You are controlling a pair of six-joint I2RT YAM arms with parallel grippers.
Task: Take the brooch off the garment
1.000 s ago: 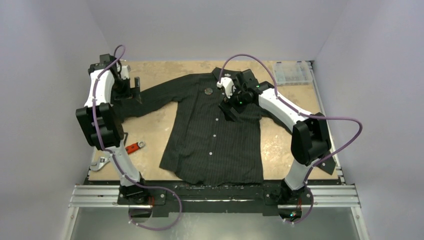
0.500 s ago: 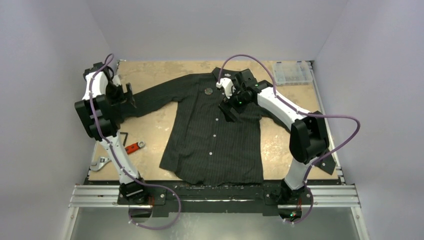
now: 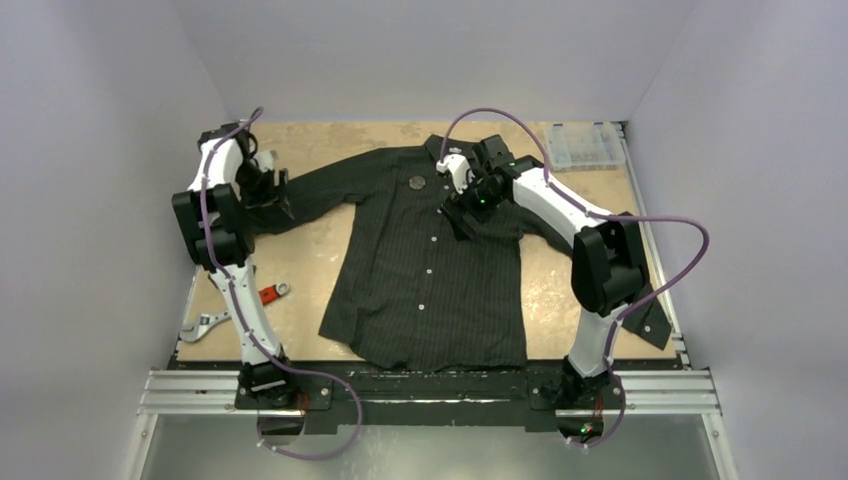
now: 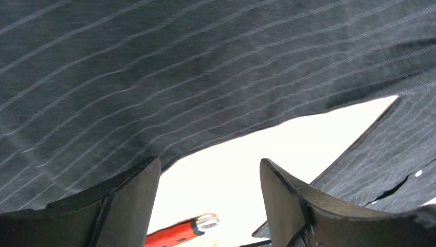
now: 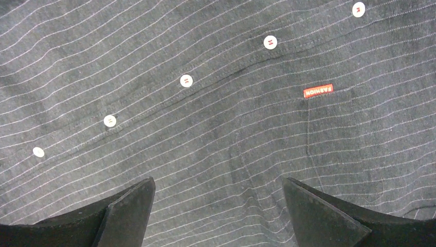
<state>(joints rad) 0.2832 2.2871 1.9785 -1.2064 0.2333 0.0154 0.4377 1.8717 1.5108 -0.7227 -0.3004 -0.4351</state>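
The shirt [image 3: 430, 280] lies flat on the table [image 3: 305, 250], its collar [image 3: 437, 147] toward the far edge and the brooch [image 3: 417, 182] on its chest just below. The left hand [image 4: 210, 170] gapes wide and empty over a sleeve [image 4: 154, 77]; the right hand [image 5: 218, 185] does likewise beside the buttons [image 5: 186, 81].

Left arm [image 3: 213, 222]: elbow folded high, forearm reaching to the far left side.
Left pincer [image 4: 208, 170]: pointing down, jaws spread apart.
Right arm [image 3: 560, 205]: stretched forward, angled inward.
Right pincer [image 5: 218, 188]: pointing down, jaws spread wide.
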